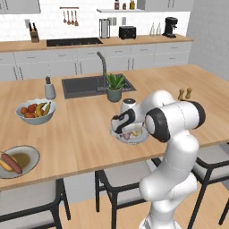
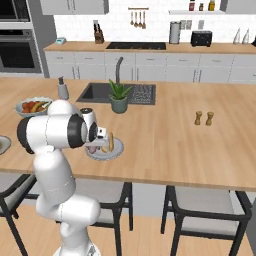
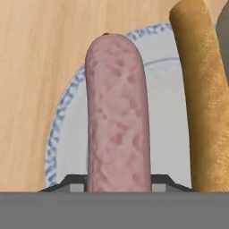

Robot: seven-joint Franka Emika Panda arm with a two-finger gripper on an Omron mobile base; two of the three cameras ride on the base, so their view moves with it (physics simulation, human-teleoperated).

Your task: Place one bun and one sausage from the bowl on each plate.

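The gripper (image 3: 117, 181) is clenched around one end of a pink sausage (image 3: 117, 116), whose long axis runs straight out from the fingers over the plate (image 3: 71, 134). A bun (image 3: 203, 98) lies on that plate just beside the sausage, roughly parallel to it. Well away from the plate, a second plate (image 1: 27, 162) near the counter's edge holds another sausage (image 1: 11, 163).
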